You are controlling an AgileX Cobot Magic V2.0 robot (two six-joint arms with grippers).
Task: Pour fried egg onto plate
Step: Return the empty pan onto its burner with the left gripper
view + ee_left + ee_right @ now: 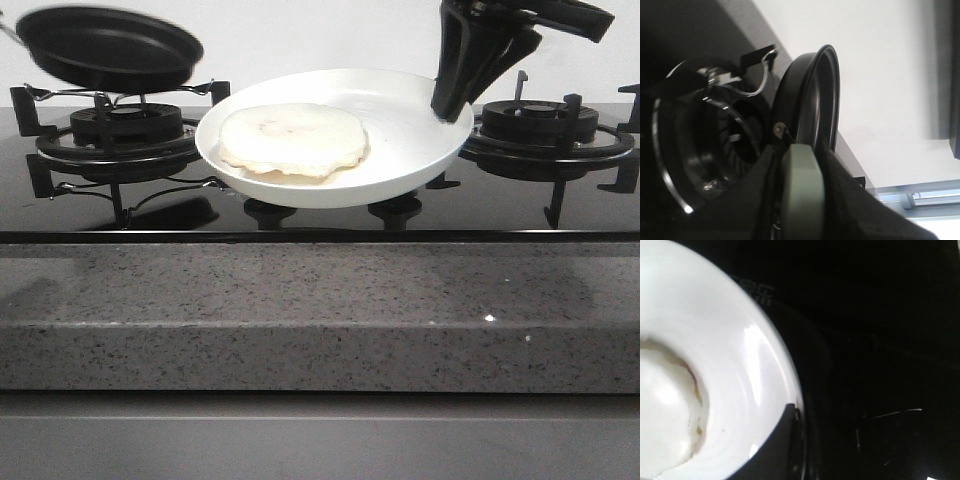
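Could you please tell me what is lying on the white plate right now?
A pale, wavy-edged fried egg lies on the shallow glossy white plate, towards its left half. Whatever is beneath the egg is hidden.

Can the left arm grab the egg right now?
Probably not: the left gripper is shut on the frying pan handle, held over the left burner, while the fried egg lies on the plate.
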